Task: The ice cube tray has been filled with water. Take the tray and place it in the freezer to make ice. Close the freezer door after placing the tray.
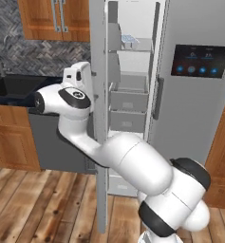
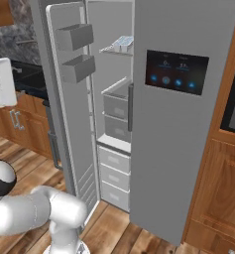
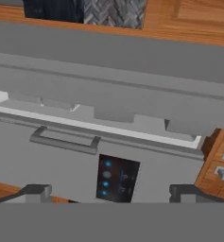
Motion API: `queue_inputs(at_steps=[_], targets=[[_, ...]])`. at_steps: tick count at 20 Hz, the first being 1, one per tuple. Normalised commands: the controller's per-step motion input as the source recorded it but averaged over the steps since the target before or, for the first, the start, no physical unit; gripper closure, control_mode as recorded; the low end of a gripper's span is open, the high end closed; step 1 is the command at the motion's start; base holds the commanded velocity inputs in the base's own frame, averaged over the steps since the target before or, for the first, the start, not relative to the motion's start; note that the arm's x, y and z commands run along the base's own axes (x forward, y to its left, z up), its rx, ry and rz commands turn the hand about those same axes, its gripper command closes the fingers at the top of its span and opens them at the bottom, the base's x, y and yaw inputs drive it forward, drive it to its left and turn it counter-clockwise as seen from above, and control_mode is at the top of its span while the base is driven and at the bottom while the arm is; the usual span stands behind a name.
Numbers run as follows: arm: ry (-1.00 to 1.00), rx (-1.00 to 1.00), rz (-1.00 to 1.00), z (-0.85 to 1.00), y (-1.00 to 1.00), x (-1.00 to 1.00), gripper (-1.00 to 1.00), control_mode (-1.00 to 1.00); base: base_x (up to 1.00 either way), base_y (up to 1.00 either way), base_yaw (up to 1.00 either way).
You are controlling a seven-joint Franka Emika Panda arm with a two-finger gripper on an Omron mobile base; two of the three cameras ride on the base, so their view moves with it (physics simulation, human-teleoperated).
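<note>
In the hand view the gripper [image 3: 111, 194] presents its two fingers [image 3: 35, 191] spread wide apart, with nothing held between them and no contact with any surface. That view is rolled, so the freezer door [image 3: 108, 80] appears as a broad grey band across the upper half, and the neighbouring fridge door [image 3: 52, 165] with its bar handle [image 3: 64, 142] and black display panel [image 3: 117, 178] lies below it. The freezer [image 2: 114, 99] stands open. The ice cube tray [image 2: 120, 43] rests on the upper white shelf [image 2: 111, 49] inside the freezer, above the grey drawers [image 2: 116, 106]; the water [image 1: 128, 39] shows as pale blue cells in the tray. The freezer door is swung outward to the left of the freezer, its boxy grey bins [image 2: 77, 52] facing the compartment. In the left base view the white arm [image 1: 114, 152] reaches to the outer side of the freezer door, with the hand housing [image 1: 78, 76] just beside the door's edge, level with the drawers. The display panel [image 2: 176, 72] carries blue glowing icons; its writing is too small to read. No brand marking is legible on either door.
</note>
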Motion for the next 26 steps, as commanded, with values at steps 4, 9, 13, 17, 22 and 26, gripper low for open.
queue_inputs(at_steps=[4,9,13,17,22,26], targets=[[0.0,0.0,-0.07,-0.18,0.0,0.48,-1.0,-1.0,0.0,0.0,0.0],[0.01,-0.01,-0.06,-0.2,0.0,0.59,-1.0,-1.0,0.0,0.0,0.0],[0.01,-0.02,-0.06,-0.18,0.0,0.65,-1.0,-1.0,0.0,0.0,0.0],[0.02,-0.02,-0.07,-0.13,0.0,0.71,-1.0,-1.0,0.0,0.0,0.0],[0.01,-0.04,-0.06,-0.08,0.0,0.57,-1.0,-1.0,0.0,0.0,0.0],[0.0,-0.08,-0.06,-0.11,0.11,0.29,-1.0,-1.0,0.0,0.0,0.0]])
